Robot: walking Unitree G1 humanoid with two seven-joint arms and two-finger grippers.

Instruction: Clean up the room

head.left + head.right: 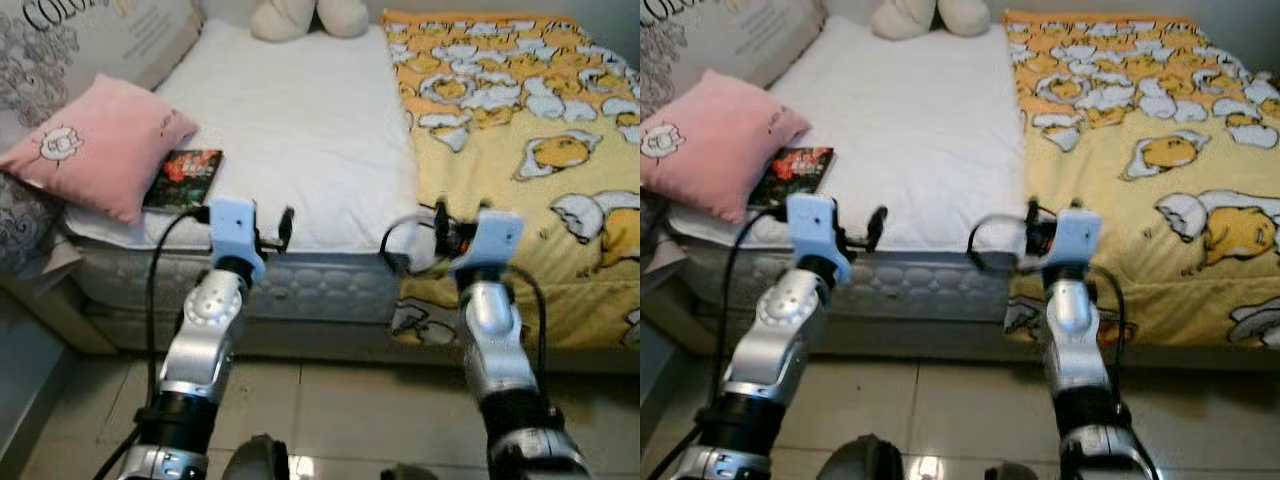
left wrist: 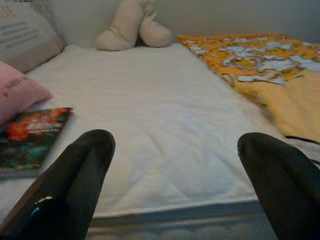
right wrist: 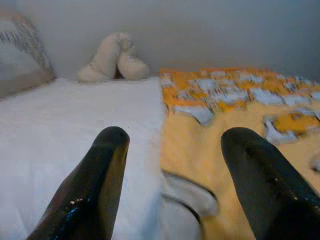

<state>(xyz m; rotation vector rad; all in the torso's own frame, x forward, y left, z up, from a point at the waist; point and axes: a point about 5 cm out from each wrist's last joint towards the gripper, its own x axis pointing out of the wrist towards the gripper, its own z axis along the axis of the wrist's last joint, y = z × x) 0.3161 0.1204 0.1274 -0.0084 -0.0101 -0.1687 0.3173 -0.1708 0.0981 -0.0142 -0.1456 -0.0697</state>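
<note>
Bedside, with both arms raised at the mattress edge as I line up a tidy-up of this room. Far off the left gripper's (image 1: 284, 228) outer side, a plump pink pillow (image 1: 95, 143) leans against a larger printed cushion (image 1: 90, 40), soft and slightly squashed, probably tossed there rather than arranged. Just beyond that gripper's fingers and to their left lies a book (image 1: 183, 178), flat and glossy with a dark red-and-green cover, one edge tucked under the pillow; I judge it the likeliest stray item to collect. The left jaws stand wide, holding nothing, over the quilted white mattress pad (image 1: 300, 130). Far ahead, against the wall, slumps a cream plush toy (image 1: 308, 16). The right gripper (image 3: 172, 165) is likewise spread wide and empty, poised where the white pad meets a yellow blanket (image 1: 520, 150) printed with cartoon eggs, rumpled and draping over the bed's edge.
</note>
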